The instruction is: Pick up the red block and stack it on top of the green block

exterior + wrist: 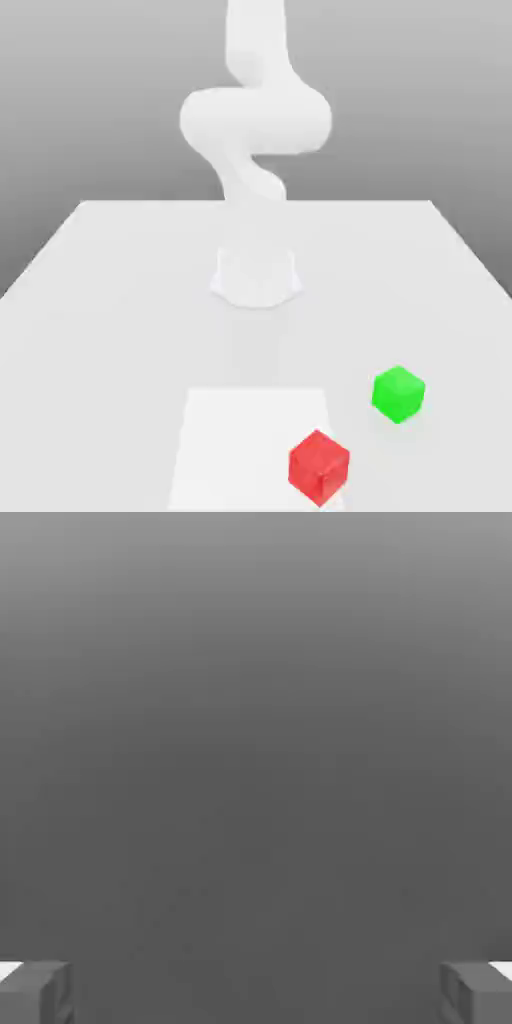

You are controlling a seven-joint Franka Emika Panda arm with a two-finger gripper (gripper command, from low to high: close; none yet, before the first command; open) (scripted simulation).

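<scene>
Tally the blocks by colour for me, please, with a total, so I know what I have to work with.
Red block: 1
Green block: 1
Total blocks: 2

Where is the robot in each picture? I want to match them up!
Exterior view: the white robot stands at the far side of the table, in the middle, reaching up to the picture's edge.
Hand view: its two fingers are there, spread wide apart near the picture's edges.
Shared landmark: the plain grey background, behind the robot and beyond the fingers.
</scene>
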